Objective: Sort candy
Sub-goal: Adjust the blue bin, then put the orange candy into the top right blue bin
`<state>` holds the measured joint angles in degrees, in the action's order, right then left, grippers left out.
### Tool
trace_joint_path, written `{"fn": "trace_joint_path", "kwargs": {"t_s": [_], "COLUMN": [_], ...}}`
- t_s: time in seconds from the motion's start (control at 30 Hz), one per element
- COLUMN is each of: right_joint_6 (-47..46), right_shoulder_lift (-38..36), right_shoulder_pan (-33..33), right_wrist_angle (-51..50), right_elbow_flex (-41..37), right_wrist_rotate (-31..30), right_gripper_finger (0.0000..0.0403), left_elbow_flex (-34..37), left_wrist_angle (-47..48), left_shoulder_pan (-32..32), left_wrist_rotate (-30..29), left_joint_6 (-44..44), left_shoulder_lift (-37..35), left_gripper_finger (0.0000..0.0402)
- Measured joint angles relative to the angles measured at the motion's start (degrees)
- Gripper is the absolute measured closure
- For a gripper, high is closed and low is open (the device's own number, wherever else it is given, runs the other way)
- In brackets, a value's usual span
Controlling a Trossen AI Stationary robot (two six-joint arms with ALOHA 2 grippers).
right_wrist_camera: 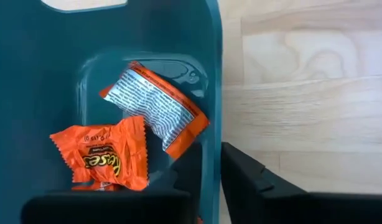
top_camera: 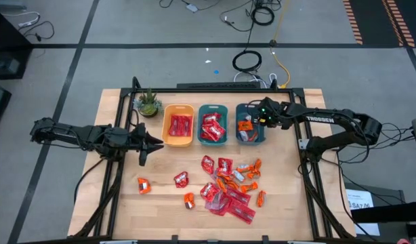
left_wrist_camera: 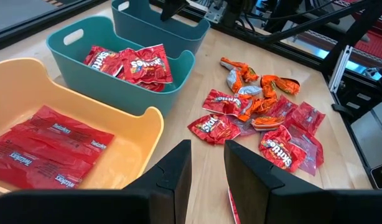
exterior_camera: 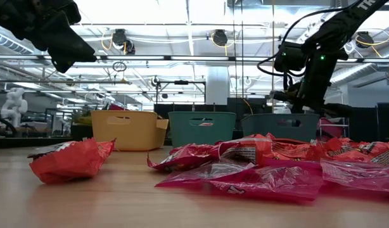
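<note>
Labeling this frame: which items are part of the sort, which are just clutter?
Job:
- loose candy pile
- yellow bin
- middle teal bin
- right teal bin, right gripper above it
- left gripper, waiting

Clutter:
- potted plant
- floor cables

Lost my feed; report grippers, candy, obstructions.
Right gripper open over right teal bin, orange candies inside. Left gripper open by yellow bin. Candy pile unsorted. Nothing blocking.

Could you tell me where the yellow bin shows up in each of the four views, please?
High view: yellow bin, leftmost of three bins.
Low view: left of centre, at the back.
Left wrist view: lower left, holding long red packets.
Right wrist view: not in it.
Shared landmark: middle teal bin beside it.
</note>
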<state>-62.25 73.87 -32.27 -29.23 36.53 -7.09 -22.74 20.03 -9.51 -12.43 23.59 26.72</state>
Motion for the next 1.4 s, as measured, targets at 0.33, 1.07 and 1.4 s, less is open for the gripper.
{"fn": "trace_joint_path", "kwargs": {"t_s": [0.33, 1.07, 1.4], "right_joint_6": [3.5, -10.7, -27.0], "right_shoulder_lift": [-4.8, -30.7, -22.2], "right_shoulder_pan": [0.0, 27.1, 51.7], "right_wrist_angle": [-1.8, -15.0, -6.1], "right_elbow_flex": [0.0, 0.0, 0.0], "right_wrist_rotate": [1.2, -4.0, -13.6], "right_gripper_finger": [0.0278, 0.0216, 0.0217], "left_elbow_flex": [0.0, 0.0, 0.0], "left_wrist_angle": [0.0, 0.0, 0.0], "left_shoulder_pan": [0.0, 0.0, 0.0], "left_wrist_rotate": [0.2, 0.3, 0.5], "left_joint_6": [0.0, 0.0, 0.0], "left_shoulder_lift": [0.0, 0.0, 0.0], "left_gripper_finger": [0.0297, 0.0297, 0.0297]}}
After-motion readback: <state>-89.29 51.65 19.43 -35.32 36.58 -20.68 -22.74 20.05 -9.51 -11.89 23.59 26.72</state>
